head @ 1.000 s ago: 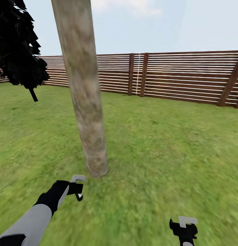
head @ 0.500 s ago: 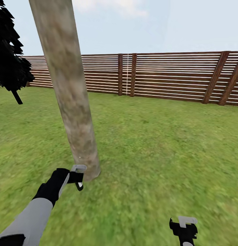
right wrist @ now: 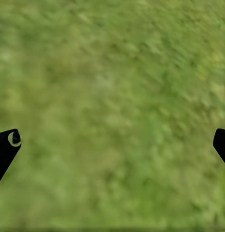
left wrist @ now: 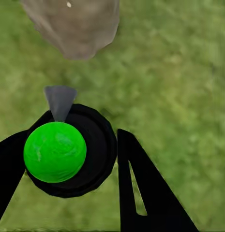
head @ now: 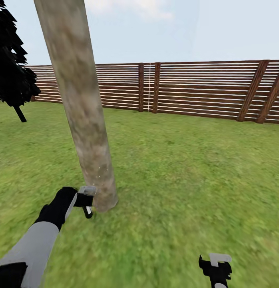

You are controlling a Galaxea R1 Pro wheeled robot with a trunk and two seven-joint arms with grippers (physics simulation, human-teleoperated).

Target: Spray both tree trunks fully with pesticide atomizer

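- Beside the thick mottled beige-grey tree trunk (head: 81, 120), the left gripper (left wrist: 73, 159) grips what looks like the dark atomizer bottle (left wrist: 68, 150).
- Over blurry green grass (right wrist: 112, 111), the right gripper (right wrist: 114, 145) gapes wide.

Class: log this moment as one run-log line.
left hand: shut on atomizer, nozzle at trunk base | right hand: open, over grass | white specks on trunk

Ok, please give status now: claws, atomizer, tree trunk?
Left claw shut on pesticide atomizer, nozzle toward tree trunk base. Right claw open over grass. Nothing in the way.
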